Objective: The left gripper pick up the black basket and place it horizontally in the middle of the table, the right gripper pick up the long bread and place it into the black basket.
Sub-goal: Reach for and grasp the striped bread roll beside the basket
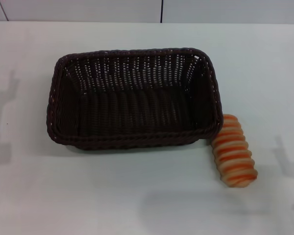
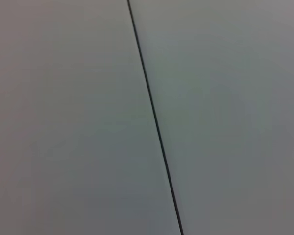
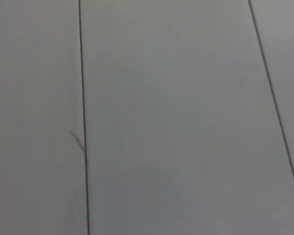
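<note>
black basket woven wicker, rough; long bread ridged, matt; table smooth, faint sheen.

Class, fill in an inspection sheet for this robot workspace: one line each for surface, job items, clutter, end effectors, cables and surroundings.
Surface: white table, smooth, with faint shadows at its left and right edges.
Job items: black basket sits lengthwise across the middle, upright and empty. Long bread lies on the table outside the basket, at its near right corner, touching or nearly touching the rim.
Clutter: nothing seen.
End effectors: neither the left nor the right one appears in any view; both wrist views show only pale panels with dark seams.
Cables: nothing seen.
Surroundings: pale wall panels with dark seams behind the table.
</note>
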Controlling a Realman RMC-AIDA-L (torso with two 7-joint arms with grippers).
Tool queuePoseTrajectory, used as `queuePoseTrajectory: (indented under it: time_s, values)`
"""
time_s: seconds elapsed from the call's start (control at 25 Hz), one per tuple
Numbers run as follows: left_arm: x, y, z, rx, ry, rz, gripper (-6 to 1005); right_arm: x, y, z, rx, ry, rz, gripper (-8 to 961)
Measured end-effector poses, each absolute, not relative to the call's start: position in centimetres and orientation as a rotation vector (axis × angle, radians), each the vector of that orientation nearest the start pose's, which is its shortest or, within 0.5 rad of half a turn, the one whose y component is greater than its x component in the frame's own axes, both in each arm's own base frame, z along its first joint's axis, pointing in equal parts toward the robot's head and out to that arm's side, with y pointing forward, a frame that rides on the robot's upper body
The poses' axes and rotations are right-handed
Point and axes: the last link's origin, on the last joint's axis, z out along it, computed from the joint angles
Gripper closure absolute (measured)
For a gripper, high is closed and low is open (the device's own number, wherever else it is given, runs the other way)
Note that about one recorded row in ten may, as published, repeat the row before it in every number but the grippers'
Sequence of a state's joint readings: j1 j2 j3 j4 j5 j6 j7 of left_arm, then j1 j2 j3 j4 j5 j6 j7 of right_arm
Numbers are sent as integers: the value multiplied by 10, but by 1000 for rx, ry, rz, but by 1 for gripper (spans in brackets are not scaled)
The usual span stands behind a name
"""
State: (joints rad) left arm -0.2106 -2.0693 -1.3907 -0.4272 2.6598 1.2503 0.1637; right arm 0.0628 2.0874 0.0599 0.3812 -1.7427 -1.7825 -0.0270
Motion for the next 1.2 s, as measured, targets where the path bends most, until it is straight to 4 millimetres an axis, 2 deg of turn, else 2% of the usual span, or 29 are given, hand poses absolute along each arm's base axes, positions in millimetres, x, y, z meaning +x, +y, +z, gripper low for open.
queuePoseTrajectory:
  time_s: [0.48, 0.64, 0.84, 1.2]
  values:
    - [-349, 305, 50, -1306, -311, -547, 206, 308, 170, -66, -1623, 569, 895, 147]
    - [-348, 308, 48, -1318, -313, -546, 206, 306, 178, -87, -1741, 628, 846, 147]
    - [-347, 311, 46, -1330, -311, -545, 206, 307, 186, -99, -1812, 667, 793, 147]
    - [-347, 311, 45, -1337, -310, -544, 206, 309, 195, -106, -1853, 702, 749, 148]
